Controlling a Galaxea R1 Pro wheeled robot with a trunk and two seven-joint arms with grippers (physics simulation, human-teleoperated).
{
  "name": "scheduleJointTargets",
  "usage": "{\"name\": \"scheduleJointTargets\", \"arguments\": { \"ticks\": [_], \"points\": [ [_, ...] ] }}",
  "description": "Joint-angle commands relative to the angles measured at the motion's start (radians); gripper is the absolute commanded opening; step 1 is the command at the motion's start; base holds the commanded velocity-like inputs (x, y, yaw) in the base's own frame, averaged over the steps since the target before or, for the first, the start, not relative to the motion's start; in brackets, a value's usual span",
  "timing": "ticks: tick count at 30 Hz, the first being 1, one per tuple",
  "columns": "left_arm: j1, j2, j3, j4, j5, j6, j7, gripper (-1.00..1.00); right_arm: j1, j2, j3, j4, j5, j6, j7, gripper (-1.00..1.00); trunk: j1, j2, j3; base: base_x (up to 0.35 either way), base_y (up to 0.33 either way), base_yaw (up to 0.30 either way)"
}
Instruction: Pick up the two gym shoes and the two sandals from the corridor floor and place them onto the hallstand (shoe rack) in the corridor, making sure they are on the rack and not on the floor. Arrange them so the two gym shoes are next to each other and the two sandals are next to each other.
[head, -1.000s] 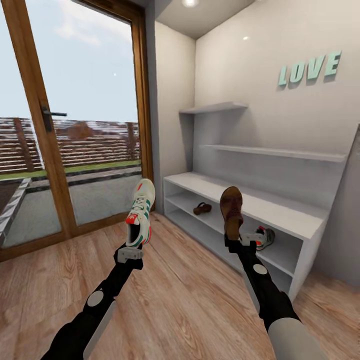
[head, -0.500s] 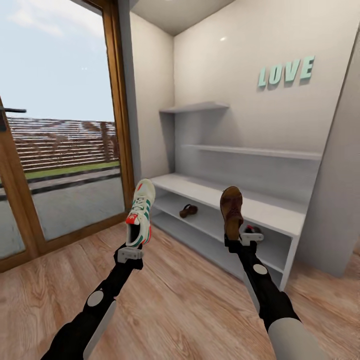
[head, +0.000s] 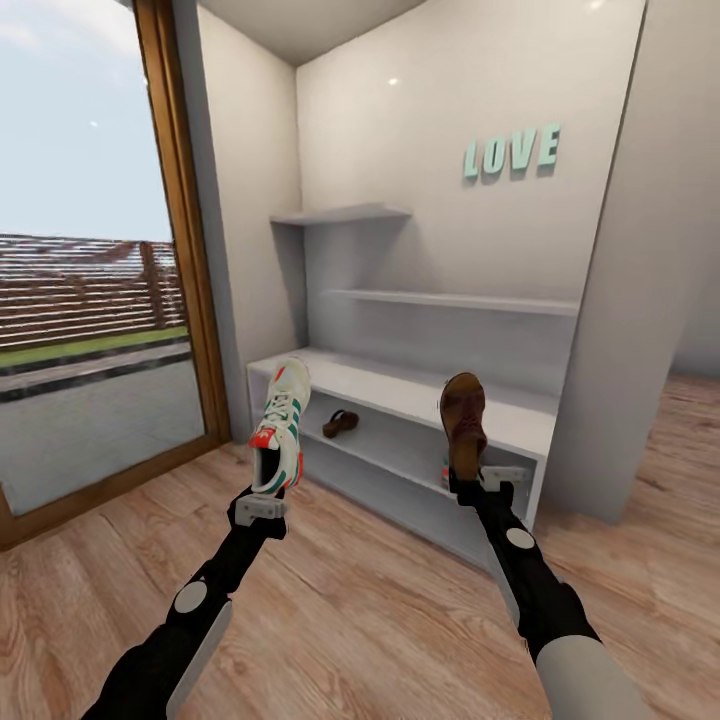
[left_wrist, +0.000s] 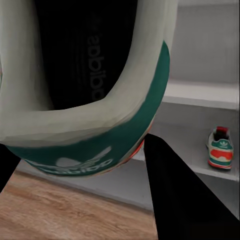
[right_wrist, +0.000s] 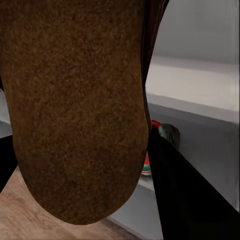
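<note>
The hallstand (head: 400, 385) stands against the back wall, its left end near the corner by the glass door (head: 90, 280) and its right end beside a white wall panel (head: 620, 300). On its upper open shelf, toward the left end, lies one sandal (head: 340, 423); toward the right end of that shelf sits a gym shoe (left_wrist: 220, 148), seen in the left wrist view and partly hidden behind the right arm in the head view. The bench top and the two floating shelves above carry nothing. In front of the hallstand's left end, the left gripper (head: 262, 503) is clamped on the heel of the second gym shoe (head: 279, 425), which stands toe-up. In front of the hallstand's right half, the right gripper (head: 480, 482) is closed on the heel end of the second sandal (head: 463, 420), also toe-up, with its tan footbed close to the right wrist camera. Wood floor (head: 380, 610) lies open between the robot and the hallstand's front edge, and more floor opens beyond the wall panel to the hallstand's right.
</note>
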Motion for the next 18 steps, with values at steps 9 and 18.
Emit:
{"name": "scheduleJointTargets", "arguments": {
  "ticks": [9,18],
  "points": [
    [0.000,0.001,-0.001,0.000,0.009,-0.002,-0.003,-1.00,-0.001,0.001,-0.003,0.000,0.008,-0.003,0.000,-1.00,0.000,0.000,-0.001,0.001,0.025,-0.300],
    [0.000,0.001,-0.001,0.000,0.010,-0.002,-0.003,-1.00,-0.001,0.001,-0.003,0.000,0.008,-0.003,0.000,-1.00,0.000,0.000,-0.001,0.106,0.272,-0.300]
  ]
}}
